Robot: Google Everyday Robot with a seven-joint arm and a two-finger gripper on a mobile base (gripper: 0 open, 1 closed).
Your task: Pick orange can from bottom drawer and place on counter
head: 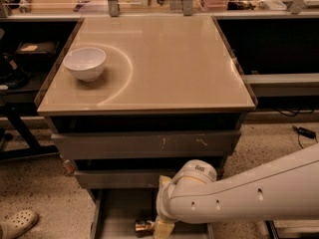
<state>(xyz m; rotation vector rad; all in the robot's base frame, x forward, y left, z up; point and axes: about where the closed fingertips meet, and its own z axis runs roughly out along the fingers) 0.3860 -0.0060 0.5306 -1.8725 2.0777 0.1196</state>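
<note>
One camera view looks down from the front on a cabinet with a glossy beige, nearly square worktop (169, 54) edged by a thin darker rim. On its left side stands a white bowl (84, 62), upright, and a pale curved arc mark (127, 76) sweeps round the bowl's right side across the bare surface. Below the worktop's front edge come two wide grey drawers, one above the other: the upper drawer (144, 144) shows small scratches on its front, and the middle drawer (117, 179) sits just beneath it and is a little narrower. Lowest of all, the bottom drawer (119, 209) is pulled out toward the camera as a shallow grey tray with a flat floor. A thick white arm (249, 198) reaches in from the right edge of the view, bends at a rounded joint in front of the middle drawer, and turns down into the bottom drawer. The tool (161, 229) hangs at the arm's end, a tan piece low inside the tray at the lower edge of the view. The orange can (144, 227) lies in the bottom drawer right against the tool's left side, small, shiny and gold-brown. Whether the tool is wide, narrow or clamped on the can cannot be told. A speckled floor (45, 198) surrounds the cabinet, with a pale shoe (17, 224) at lower left and a dark cable (303, 132) at right.
</note>
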